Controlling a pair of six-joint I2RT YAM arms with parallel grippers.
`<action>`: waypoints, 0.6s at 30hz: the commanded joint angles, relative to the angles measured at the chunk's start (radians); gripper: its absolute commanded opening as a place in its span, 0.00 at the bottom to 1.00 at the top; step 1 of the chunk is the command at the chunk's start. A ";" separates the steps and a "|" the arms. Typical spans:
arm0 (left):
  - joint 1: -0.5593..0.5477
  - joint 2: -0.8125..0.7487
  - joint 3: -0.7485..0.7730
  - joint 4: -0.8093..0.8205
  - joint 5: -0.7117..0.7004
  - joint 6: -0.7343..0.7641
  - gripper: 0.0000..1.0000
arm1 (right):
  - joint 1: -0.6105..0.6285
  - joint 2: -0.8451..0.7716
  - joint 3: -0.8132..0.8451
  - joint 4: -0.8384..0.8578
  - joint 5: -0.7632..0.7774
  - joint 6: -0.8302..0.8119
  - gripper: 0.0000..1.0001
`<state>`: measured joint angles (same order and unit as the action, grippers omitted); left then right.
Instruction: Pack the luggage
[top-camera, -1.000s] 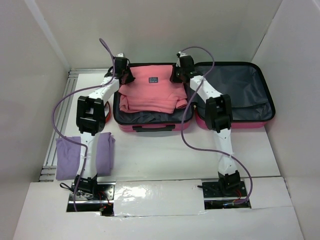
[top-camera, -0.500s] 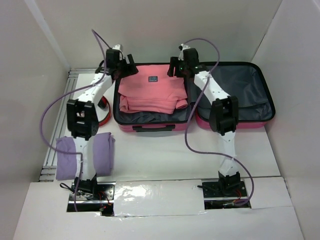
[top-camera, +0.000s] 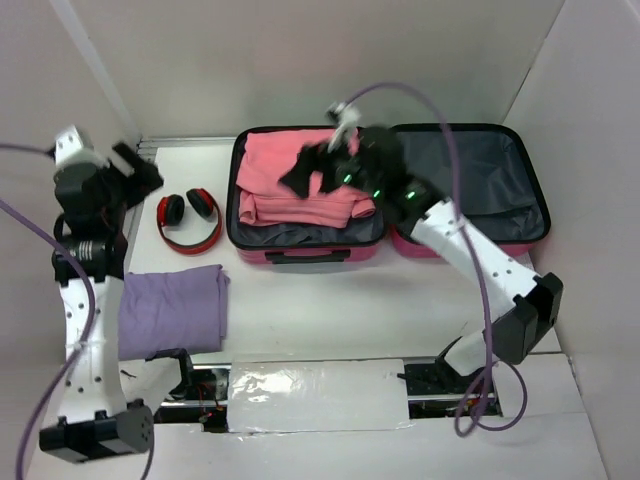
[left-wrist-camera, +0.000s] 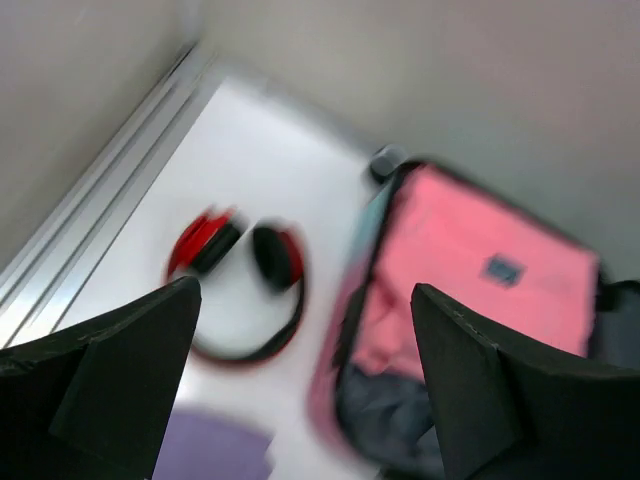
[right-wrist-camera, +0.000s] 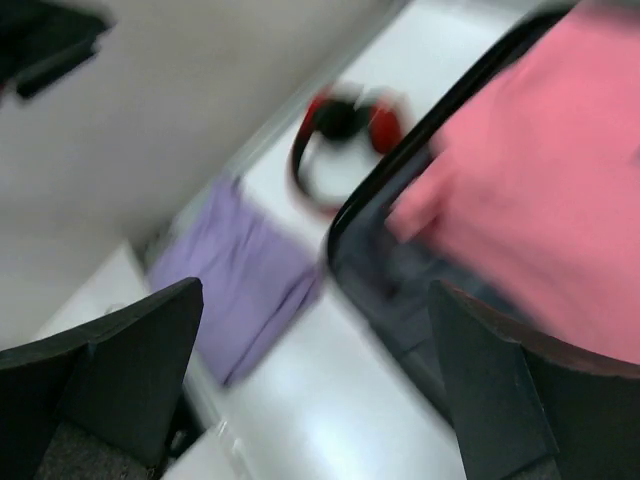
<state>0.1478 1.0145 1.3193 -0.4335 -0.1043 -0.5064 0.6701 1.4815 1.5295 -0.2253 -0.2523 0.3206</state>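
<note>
The luggage (top-camera: 470, 185) lies open at the back of the table, pink shell outside and grey lining inside. A folded pink garment (top-camera: 300, 180) fills its left half; the right half shows bare lining. My right gripper (top-camera: 305, 172) hovers open over that garment, holding nothing. My left gripper (top-camera: 135, 165) is raised at the far left, open and empty. In the blurred left wrist view the open gripper (left-wrist-camera: 305, 390) frames the luggage (left-wrist-camera: 385, 420) and garment (left-wrist-camera: 470, 270). The right wrist view shows the open gripper (right-wrist-camera: 315, 390) above the luggage's edge (right-wrist-camera: 400, 280) and pink garment (right-wrist-camera: 540, 180).
Red headphones (top-camera: 188, 215) lie left of the luggage, seen also in the left wrist view as headphones (left-wrist-camera: 240, 280). A folded purple cloth (top-camera: 170, 310) lies near the left arm's base, and the same purple cloth (right-wrist-camera: 240, 270) appears in the right wrist view. White walls enclose the table.
Both grippers have opened and let go of the pink garment, which now rests in the luggage. The left arm swung up and to the far left; the right gripper moved left and up over the garment.
</note>
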 joint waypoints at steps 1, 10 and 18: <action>0.087 -0.107 -0.188 -0.238 0.012 -0.027 0.99 | 0.202 0.002 -0.199 0.059 0.142 0.166 1.00; 0.141 -0.317 -0.265 -0.324 0.069 -0.014 0.99 | 0.512 0.141 -0.408 0.265 0.367 0.462 0.98; 0.141 -0.318 -0.227 -0.343 0.132 -0.014 0.99 | 0.568 0.433 -0.319 0.472 0.380 0.558 0.97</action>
<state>0.2813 0.6884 1.0588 -0.7773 -0.0196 -0.5259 1.2461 1.8603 1.1709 0.0551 0.0727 0.8001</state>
